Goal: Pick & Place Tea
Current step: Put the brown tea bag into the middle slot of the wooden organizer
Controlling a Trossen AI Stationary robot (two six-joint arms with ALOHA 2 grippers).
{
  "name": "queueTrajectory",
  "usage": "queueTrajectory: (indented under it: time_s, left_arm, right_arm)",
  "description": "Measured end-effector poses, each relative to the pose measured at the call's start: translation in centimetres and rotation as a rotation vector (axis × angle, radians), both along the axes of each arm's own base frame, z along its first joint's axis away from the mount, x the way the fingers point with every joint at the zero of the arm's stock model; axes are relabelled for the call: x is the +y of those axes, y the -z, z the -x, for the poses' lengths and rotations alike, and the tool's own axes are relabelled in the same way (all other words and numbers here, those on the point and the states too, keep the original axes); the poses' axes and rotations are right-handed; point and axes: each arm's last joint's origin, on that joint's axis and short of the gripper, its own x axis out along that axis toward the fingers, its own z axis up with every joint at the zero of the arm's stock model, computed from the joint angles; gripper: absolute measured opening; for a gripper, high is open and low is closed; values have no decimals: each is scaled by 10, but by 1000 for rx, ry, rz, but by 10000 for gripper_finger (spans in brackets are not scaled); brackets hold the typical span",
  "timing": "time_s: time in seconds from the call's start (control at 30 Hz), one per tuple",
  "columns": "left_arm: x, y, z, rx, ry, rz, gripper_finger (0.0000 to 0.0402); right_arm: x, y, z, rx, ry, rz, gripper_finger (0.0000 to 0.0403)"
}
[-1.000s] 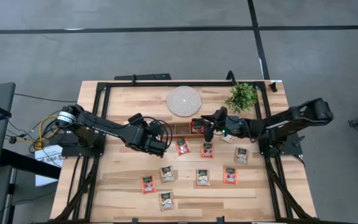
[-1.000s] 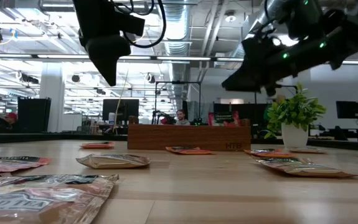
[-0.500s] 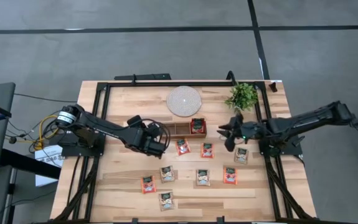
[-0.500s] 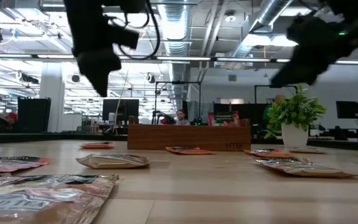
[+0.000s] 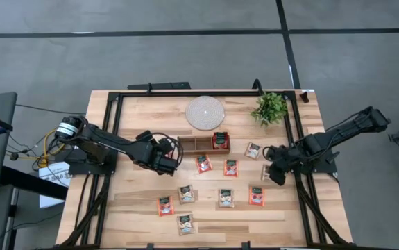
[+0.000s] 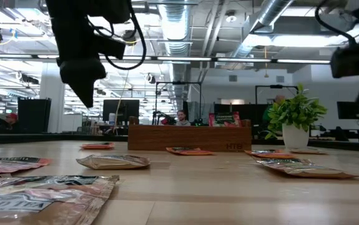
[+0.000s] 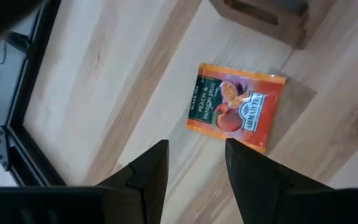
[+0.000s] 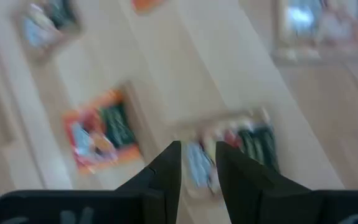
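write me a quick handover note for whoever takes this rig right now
Left claw: open, empty, hovering above the table just short of an orange sachet near the wooden tray.
Right claw: open, empty, over a pale sachet at the table's right side.
Done: one red sachet stands in the tray's right compartment; the other two compartments look empty.
Left: about nine loose sachets lie flat on the table, most in front of the tray. None is gripped yet.
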Motion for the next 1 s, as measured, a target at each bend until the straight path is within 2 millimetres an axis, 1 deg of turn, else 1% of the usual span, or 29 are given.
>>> queueTrajectory:
  time_s: [0.07,0.17,0.3,0.6,0.8,1.0]
  left_arm:
    - [0,-3,0,-25,0,6,151]
    - [0,-7,0,-56,0,13,151]
    - [0,-8,-1,-74,0,18,151]
    - [0,-8,-2,-85,1,20,151]
    - [0,-8,-2,-87,1,21,151]
    - [0,-8,-2,-77,16,19,151]
  right_arm:
    - [-1,-2,3,44,16,9,91]
    - [-3,-8,4,65,33,29,91]
    - [-5,-7,4,124,46,58,91]
    - [-5,12,-10,305,38,135,91]
    - [-3,25,-26,327,-12,159,91]
    - [-6,37,-33,413,-21,180,91]
